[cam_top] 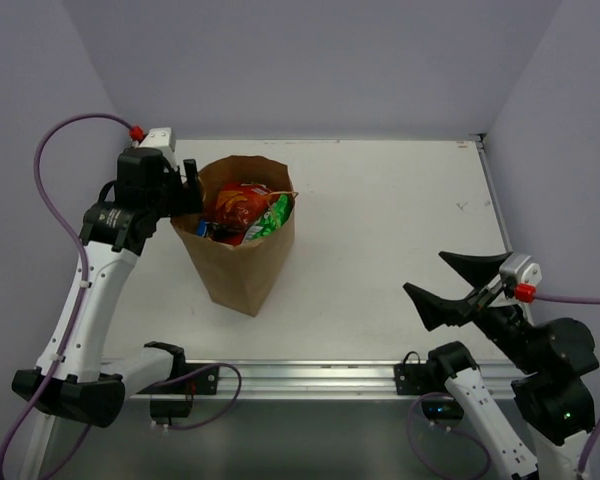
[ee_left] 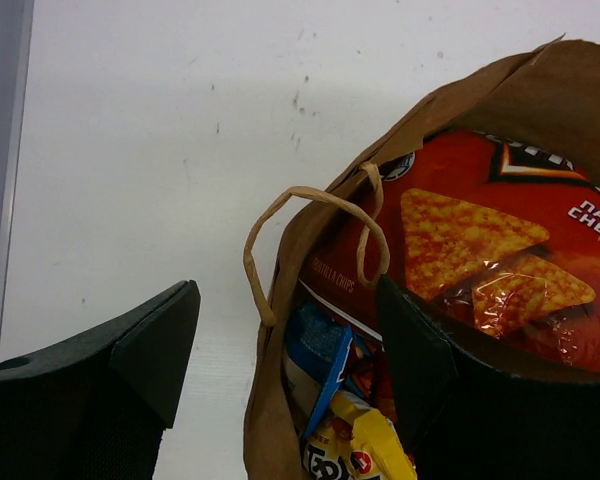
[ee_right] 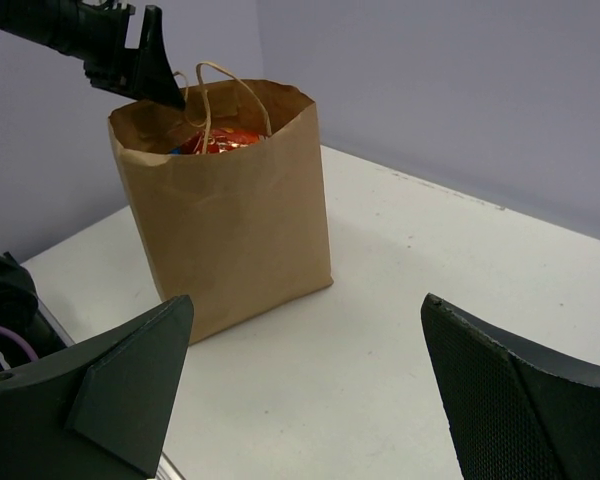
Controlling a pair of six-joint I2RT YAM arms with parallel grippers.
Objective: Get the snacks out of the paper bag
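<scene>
Left gripper (ee_left: 288, 310), jaws apart, straddled the paper bag (cam_top: 235, 265) rim at its 10 o'clock; nothing grabbed yet. Next, probably: clamp the paper bag's rim and hold it. Right gripper (cam_top: 425, 272) sat spread wide at the table's 4 o'clock.

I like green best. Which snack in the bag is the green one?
The white-green chip bag, beside the red-orange Doritos bag inside the paper bag. The other packets show red, blue or yellow.
</scene>
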